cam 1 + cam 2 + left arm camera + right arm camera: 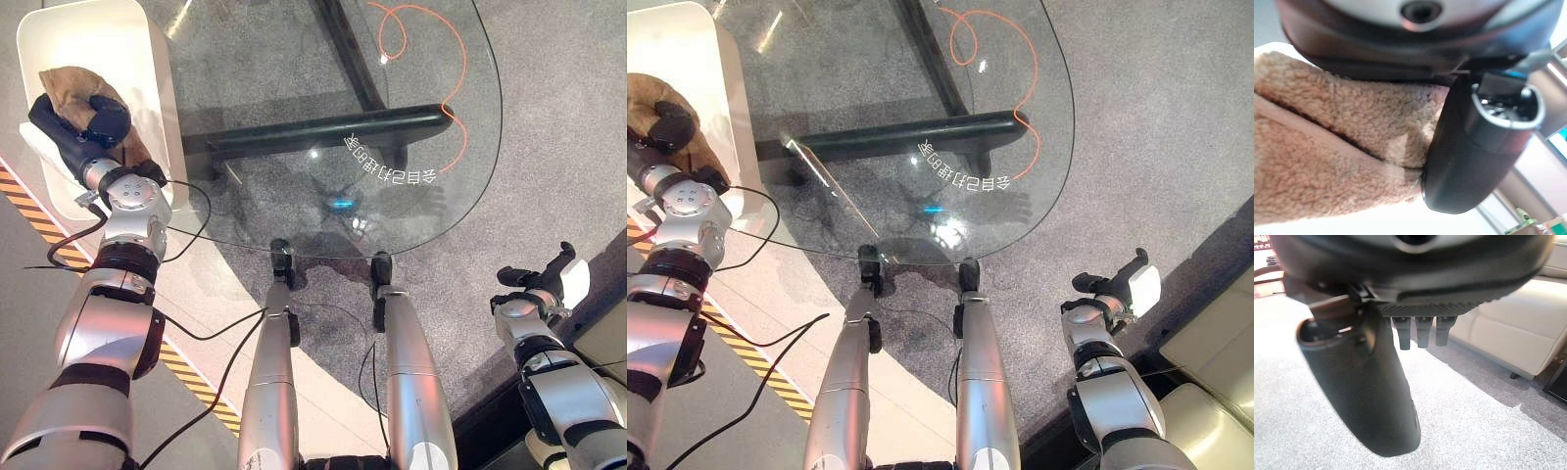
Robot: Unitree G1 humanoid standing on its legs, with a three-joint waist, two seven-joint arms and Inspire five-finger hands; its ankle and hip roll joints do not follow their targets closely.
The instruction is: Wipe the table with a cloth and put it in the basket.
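Upper left of the left eye view: I had the left hand over the white basket, its fingers curled round the brown cloth. The cloth hung bunched inside the basket's opening, part of it draped below the hand toward the wrist. The left wrist view confirmed the hold: fuzzy tan cloth pressed against the palm, the thumb clamped beside it.

The basket stood at the upper left of the frame, on the left part of the glass counter. The counter's round glass top took up the upper middle of the frame, with a dark frame bar visible through it and an orange printed line looping in the upper right part of the glass.

Lower right of the frame: the right hand hung off the counter, over grey carpet, holding nothing. In the right wrist view its fingers showed as short curled stubs, the thumb extended below them, and a pale sofa stood behind.
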